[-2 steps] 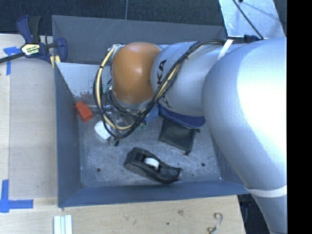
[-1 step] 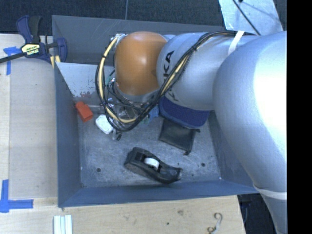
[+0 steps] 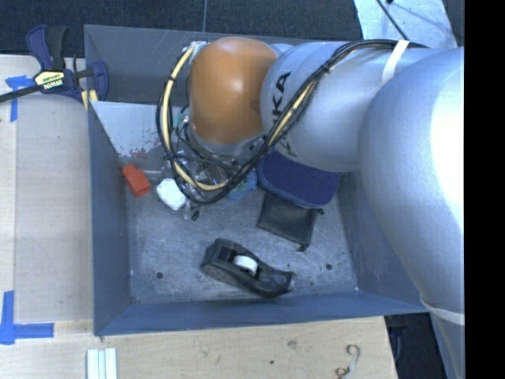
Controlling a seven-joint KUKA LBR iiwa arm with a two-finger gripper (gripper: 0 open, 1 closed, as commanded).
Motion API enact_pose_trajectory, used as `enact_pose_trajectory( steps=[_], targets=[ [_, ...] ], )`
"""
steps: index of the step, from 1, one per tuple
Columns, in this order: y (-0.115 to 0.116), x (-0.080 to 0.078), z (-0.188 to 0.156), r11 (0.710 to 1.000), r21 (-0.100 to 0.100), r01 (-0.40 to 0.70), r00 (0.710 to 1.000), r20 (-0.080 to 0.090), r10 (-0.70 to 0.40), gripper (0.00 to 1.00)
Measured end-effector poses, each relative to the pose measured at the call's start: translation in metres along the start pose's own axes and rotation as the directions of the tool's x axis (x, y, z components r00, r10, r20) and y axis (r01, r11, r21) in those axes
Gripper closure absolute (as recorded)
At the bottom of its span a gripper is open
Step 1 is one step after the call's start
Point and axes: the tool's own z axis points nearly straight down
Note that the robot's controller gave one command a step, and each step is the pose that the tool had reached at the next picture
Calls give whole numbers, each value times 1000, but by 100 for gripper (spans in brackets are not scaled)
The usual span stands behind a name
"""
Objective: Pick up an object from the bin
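Found the gripper low in the bin, left of centre, under the orange cover and a tangle of cables. Cannot tell whether open or closed, nor whether holding anything.

Nearest to it: a white lump, touching or just beside its left edge, on the floor near the left wall. Just past that, an orange block. Took the lump as the likeliest candidate.

Judged the white lump light, perhaps soft or crumpled; cannot make out the material. Best taken from above, across the narrower width. Judged the orange block light, stiff and flat-sided. Best gripped across two parallel faces, but close to the wall's slope.

Also noted, well apart toward the front: a black tape dispenser, rigid, probably heavier, awkward in outline. Behind it, a black square, partly tucked under a blue thing.

Hidden: the gripper's tips, whatever lies beneath the cover, and much of the blue thing under the arm. Cannot confirm contact between gripper and lump.
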Motion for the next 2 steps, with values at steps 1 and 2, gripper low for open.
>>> enact_pose_trajectory(
  steps=[1, 2],
  targets=[
    [0, -2, -30, 1000, 0, -3, 1000, 1, 3, 100],
    [-1, -4, -48, 1000, 0, -6, 1000, 0, 6, 100]
  ],
)
